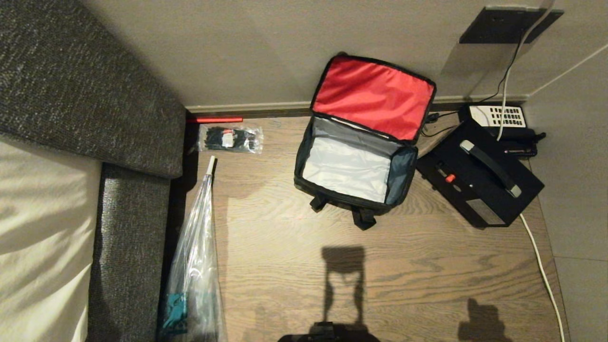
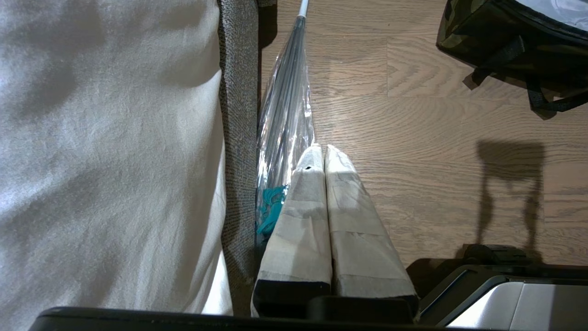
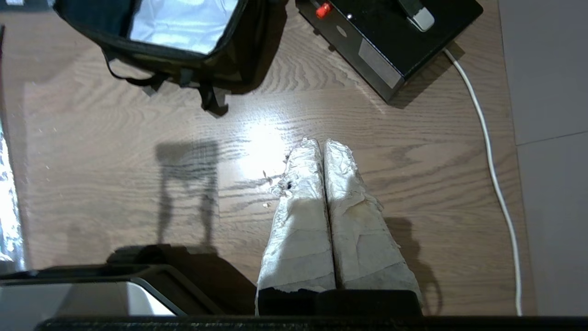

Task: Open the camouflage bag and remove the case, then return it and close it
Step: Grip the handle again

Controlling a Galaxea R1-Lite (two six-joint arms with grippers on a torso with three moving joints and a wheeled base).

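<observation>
The camouflage bag (image 1: pixel 351 166) stands open on the wood floor by the wall, its red-lined lid (image 1: pixel 375 97) leaning back and its grey-white inside bare. Its dark side and straps also show as the bag (image 2: pixel 505 46) and the bag (image 3: pixel 183 50) in the wrist views. The black case (image 1: pixel 479 178) lies flat on the floor to the bag's right, strap handle and red latch up; the case (image 3: pixel 390 37) shows too. Neither arm is in the head view. My left gripper (image 2: pixel 323 149) hangs shut and empty over the floor beside the sofa. My right gripper (image 3: pixel 323 143) hangs shut and empty over bare floor, well short of bag and case.
A grey sofa (image 1: pixel 95 118) with a pale cushion fills the left. A clear folded umbrella (image 1: pixel 199 247) lies along its edge. A packet of black ties (image 1: pixel 230 138) and a red stick lie near the wall. A black telephone (image 1: pixel 503 118) and a white cable (image 1: pixel 541 266) lie at the right.
</observation>
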